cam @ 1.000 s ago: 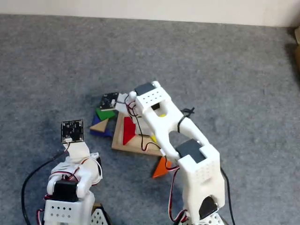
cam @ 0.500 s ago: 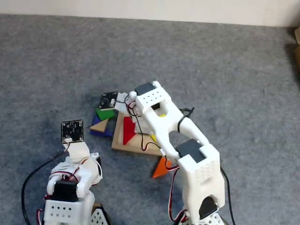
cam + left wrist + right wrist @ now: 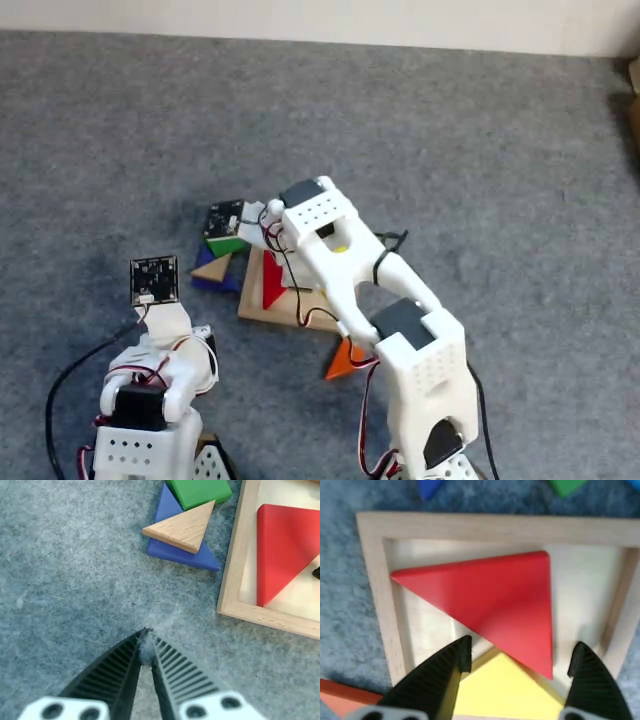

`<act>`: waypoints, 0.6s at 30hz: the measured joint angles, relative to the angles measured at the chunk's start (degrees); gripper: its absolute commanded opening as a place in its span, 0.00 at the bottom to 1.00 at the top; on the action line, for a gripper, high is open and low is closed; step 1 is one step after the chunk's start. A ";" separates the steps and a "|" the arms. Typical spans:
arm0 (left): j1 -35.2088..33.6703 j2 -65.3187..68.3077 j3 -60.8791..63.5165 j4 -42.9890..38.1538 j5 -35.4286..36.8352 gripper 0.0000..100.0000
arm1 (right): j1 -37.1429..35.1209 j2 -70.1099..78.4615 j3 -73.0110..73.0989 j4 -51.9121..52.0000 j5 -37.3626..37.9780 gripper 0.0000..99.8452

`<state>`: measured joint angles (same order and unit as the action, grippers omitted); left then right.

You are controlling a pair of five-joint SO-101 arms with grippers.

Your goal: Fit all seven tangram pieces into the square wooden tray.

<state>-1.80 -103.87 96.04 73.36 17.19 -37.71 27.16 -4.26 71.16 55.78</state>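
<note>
The square wooden tray lies mid-table with a red triangle in it. In the right wrist view my right gripper hangs open over the tray, above the red triangle and a yellow piece lying next to it. Left of the tray lie a green piece, a plain wooden triangle and a blue triangle. An orange piece lies at the tray's near corner. My left gripper is shut and empty, low over the carpet short of the blue triangle.
The right arm stretches over the tray and hides much of its inside. The left arm stands at the near left. Grey carpet runs open on all sides; a pale wall edge lies at the far side.
The right arm's wrist has shifted a little to the left over the tray. The left arm and the pieces have stayed put.
</note>
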 measured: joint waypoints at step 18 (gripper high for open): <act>0.00 0.00 0.00 0.00 0.00 0.01 | 0.09 0.26 -2.46 -4.75 0.18 0.00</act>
<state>-1.80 -103.87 96.04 73.36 17.19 -37.63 27.43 -6.73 66.42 55.96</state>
